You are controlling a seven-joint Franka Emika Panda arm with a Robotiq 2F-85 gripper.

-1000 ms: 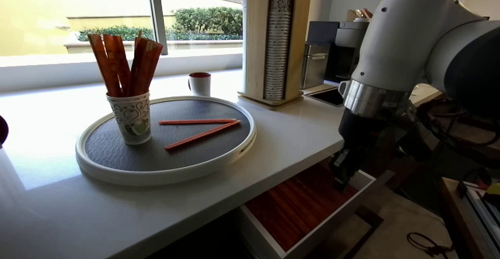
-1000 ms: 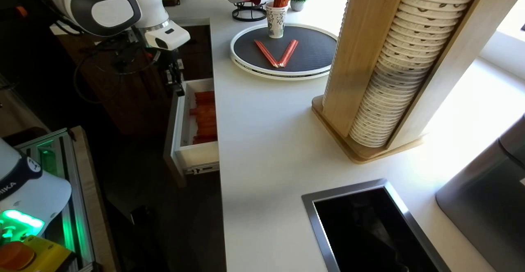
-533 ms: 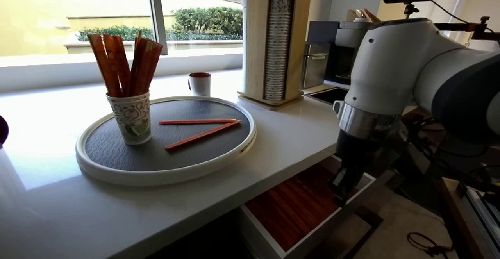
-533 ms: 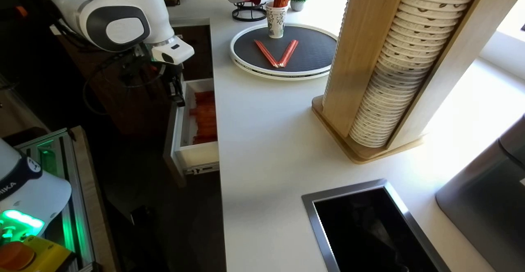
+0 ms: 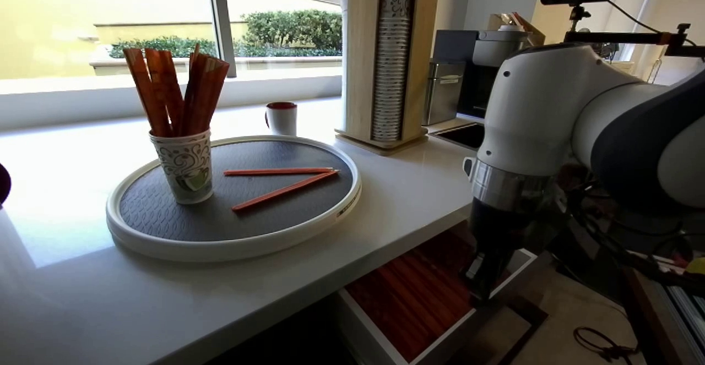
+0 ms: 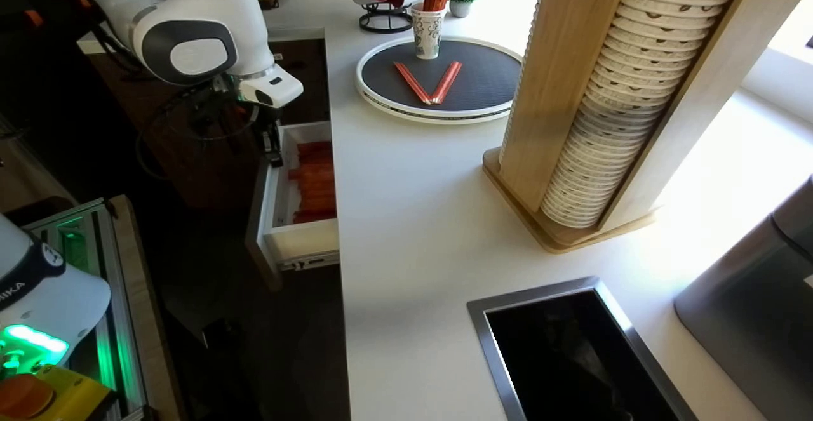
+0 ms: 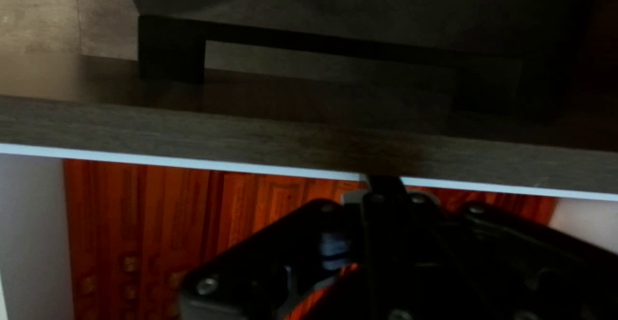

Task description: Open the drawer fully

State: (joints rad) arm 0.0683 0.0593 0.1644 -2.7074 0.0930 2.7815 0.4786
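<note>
The drawer is white-walled with many red sticks lying in it and stands pulled out under the counter in both exterior views, with its side wall showing (image 5: pixel 372 326) (image 6: pixel 305 242). In the wrist view its thin white rim (image 7: pixel 145 160) runs along a dark front panel (image 7: pixel 241 132). A dark bar handle (image 7: pixel 314 45) sits on the panel's outer face. My gripper (image 7: pixel 384 185) is shut, its fingers together and apparently empty. Its tips are at the inner side of the front panel, seemingly against it. The gripper also shows pointing down at the front rim in both exterior views (image 5: pixel 479 296) (image 6: pixel 274 159).
The white counter (image 5: pixel 407 205) overhangs the drawer. A round grey tray (image 5: pixel 264 227) on it bears a paper cup (image 5: pixel 190 175) of red sticks and two loose sticks. A tall wooden cup holder (image 5: pixel 358 67) stands behind. A bench (image 6: pixel 136 294) stands opposite the drawer.
My gripper has come down into the drawer behind its front panel. In the last half second the drawer has slid a little farther out from the counter, with the gripper at its front.
</note>
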